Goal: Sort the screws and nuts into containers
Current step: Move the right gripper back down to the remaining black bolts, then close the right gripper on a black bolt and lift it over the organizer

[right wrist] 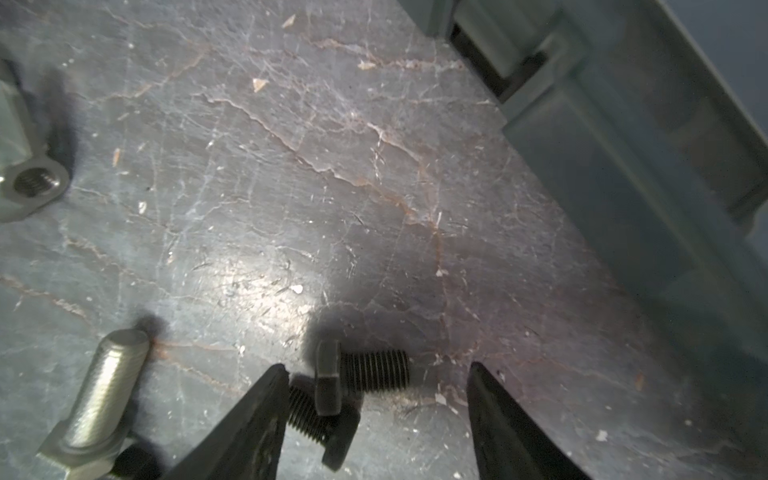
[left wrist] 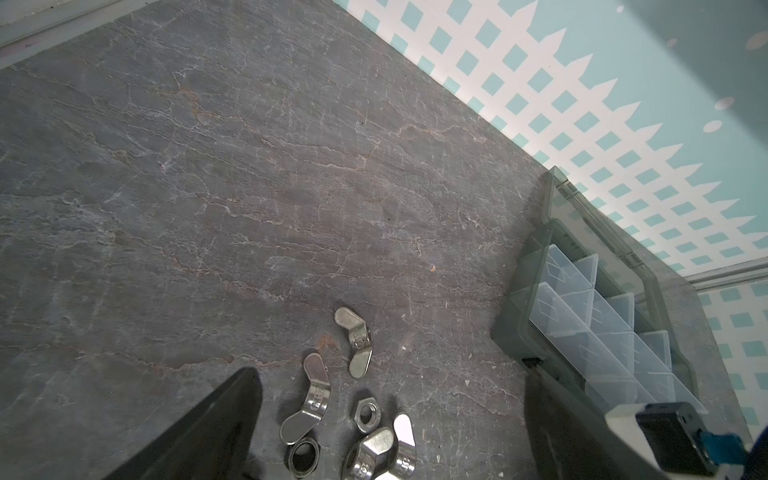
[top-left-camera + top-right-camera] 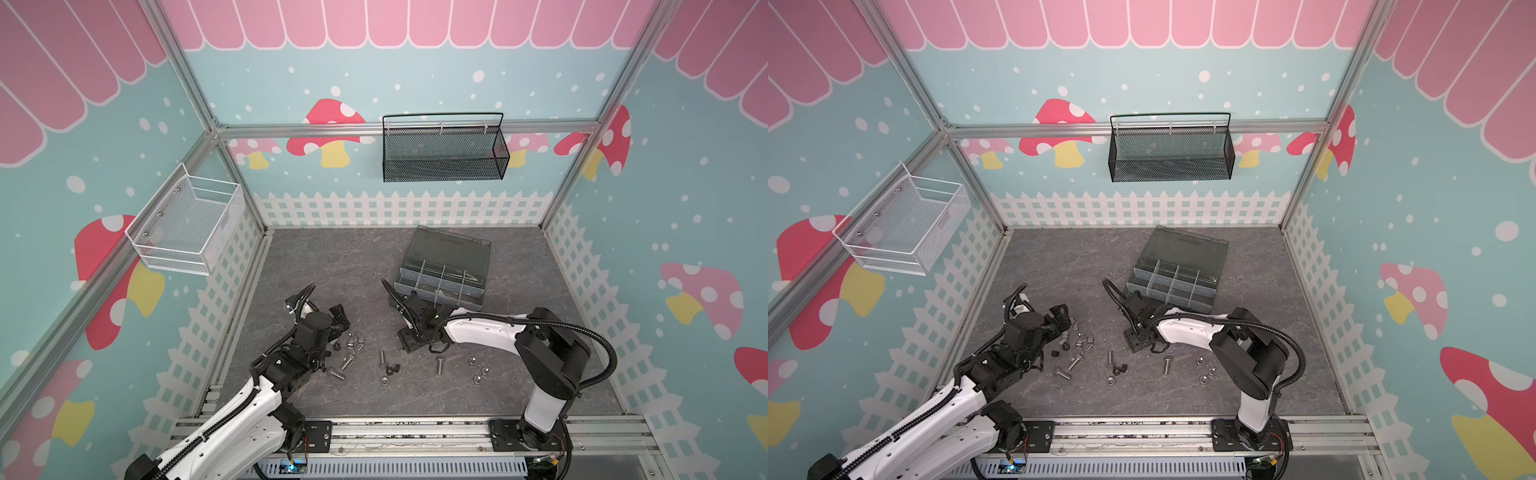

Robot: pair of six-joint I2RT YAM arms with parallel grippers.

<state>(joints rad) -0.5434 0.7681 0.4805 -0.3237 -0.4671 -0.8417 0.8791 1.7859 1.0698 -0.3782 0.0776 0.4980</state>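
Note:
Several silver wing nuts [image 2: 316, 399] and hex nuts [image 2: 366, 413] lie on the grey floor between the wide-apart fingers of my left gripper [image 2: 390, 419], which is open and holds nothing. My right gripper [image 1: 378, 365] is open too, low over two black screws [image 1: 365, 370] lying crossed beside one fingertip [image 1: 274, 386]. A silver screw [image 1: 104, 395] lies outside that finger. In both top views more screws [image 3: 439, 365] and nuts [image 3: 477, 378] are scattered between the arms. The containers [image 3: 440, 282] are compartments of the dark organiser box, lid open, just behind the right gripper [image 3: 415, 340].
A black mesh basket [image 3: 444, 149] hangs on the back wall and a white wire basket [image 3: 187, 224] on the left wall. The organiser's outer wall [image 1: 623, 166] stands close to the right gripper. An aluminium rail [image 3: 415, 432] carries both arm bases along the front.

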